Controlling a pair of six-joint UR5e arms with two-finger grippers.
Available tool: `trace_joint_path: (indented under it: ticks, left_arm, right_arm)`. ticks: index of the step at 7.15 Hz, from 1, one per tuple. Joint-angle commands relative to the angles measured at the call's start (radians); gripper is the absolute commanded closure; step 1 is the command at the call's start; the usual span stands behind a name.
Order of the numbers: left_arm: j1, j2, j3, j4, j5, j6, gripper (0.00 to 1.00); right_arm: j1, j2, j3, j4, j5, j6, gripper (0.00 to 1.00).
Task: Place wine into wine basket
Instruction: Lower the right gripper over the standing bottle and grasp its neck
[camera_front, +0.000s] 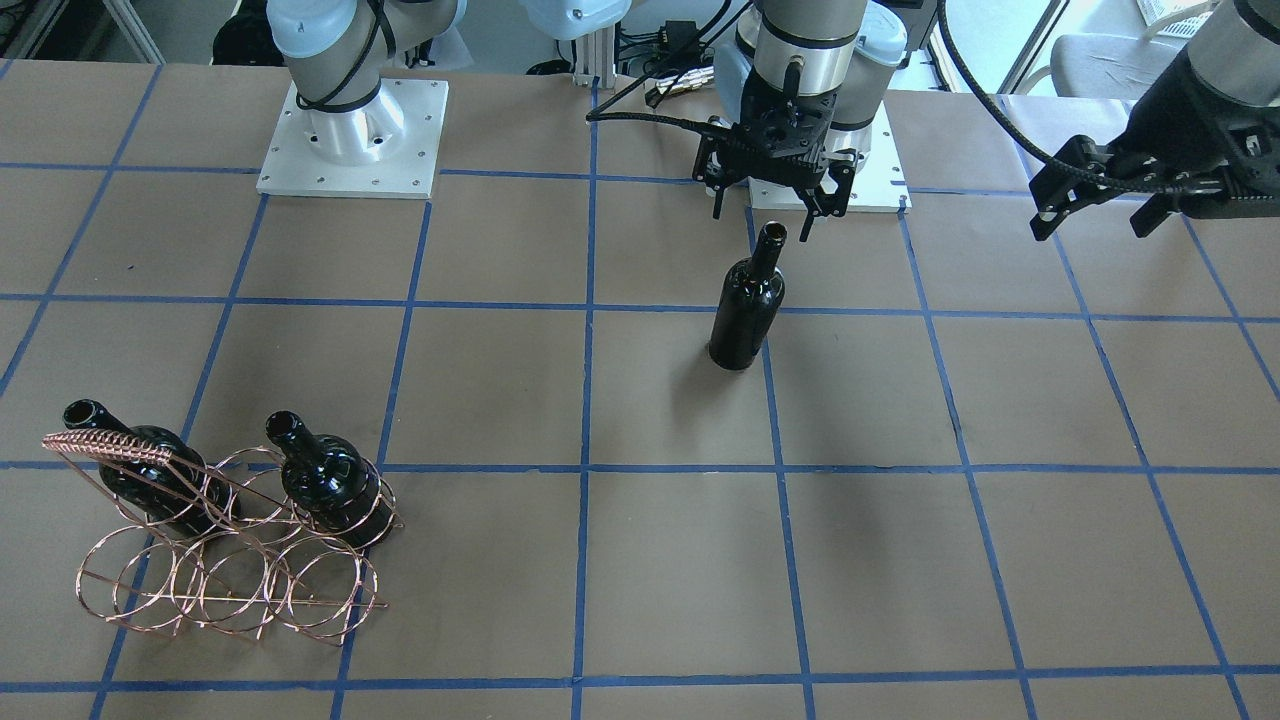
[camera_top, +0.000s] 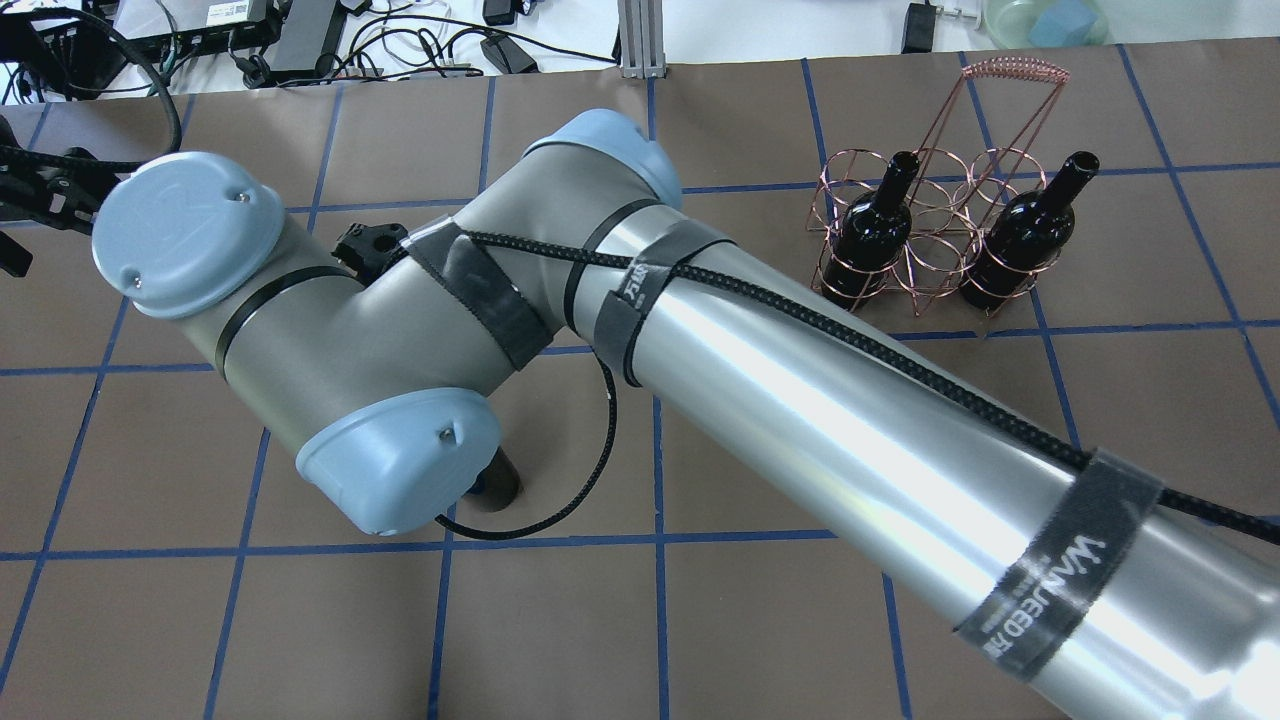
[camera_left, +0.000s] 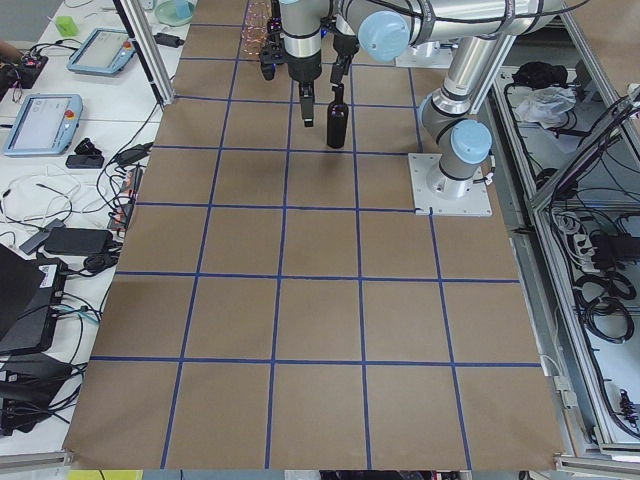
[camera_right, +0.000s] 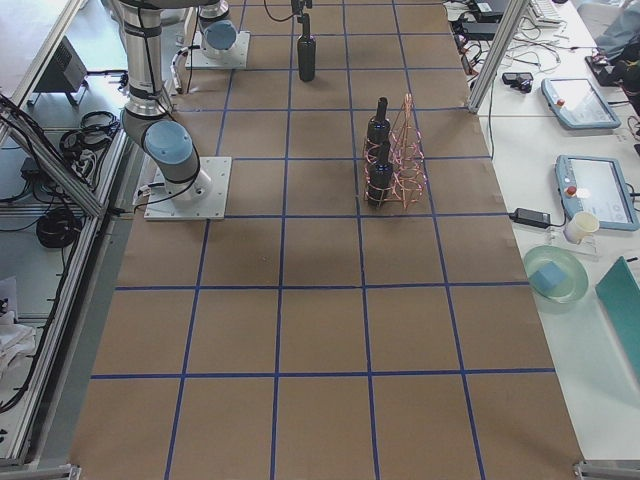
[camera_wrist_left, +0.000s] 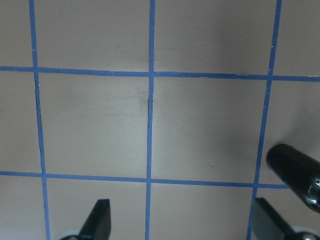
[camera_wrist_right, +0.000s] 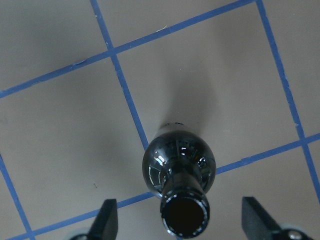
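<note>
A black wine bottle (camera_front: 746, 310) stands upright alone on the brown table; it also shows in the right wrist view (camera_wrist_right: 179, 165). My right gripper (camera_front: 775, 205) hangs open just above its mouth, and in the right wrist view (camera_wrist_right: 181, 217) one finger sits on each side of the neck without touching it. The copper wire wine basket (camera_front: 230, 560) stands far off and holds two other bottles (camera_front: 150, 470) (camera_front: 325, 480) in its outer rings. My left gripper (camera_front: 1095, 215) is open and empty, off to the side. In the overhead view my right arm hides the lone bottle.
The two arm bases (camera_front: 350, 130) (camera_front: 870, 150) are bolted on at the robot's edge. The basket's middle ring (camera_top: 935, 240) between the two bottles holds nothing. A dark glossy object (camera_wrist_left: 292, 167) shows at the right edge of the left wrist view.
</note>
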Motion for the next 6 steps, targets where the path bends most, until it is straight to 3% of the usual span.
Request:
trace_joint_path:
  ticks: [1, 2, 6]
  left_arm:
    - [0.0, 0.001, -0.001, 0.004, -0.006, 0.0, 0.0]
    - [-0.002, 0.001, -0.001, 0.002, -0.006, 0.0, 0.0]
    - [-0.002, -0.002, -0.003, 0.002, -0.007, 0.005, 0.0]
  right_arm:
    - [0.004, 0.014, 0.002, -0.005, 0.006, -0.048, 0.31]
    - [0.0, 0.01, 0.004, 0.003, -0.005, -0.054, 0.42]
    - [-0.004, -0.01, 0.024, 0.003, -0.043, -0.073, 0.45]
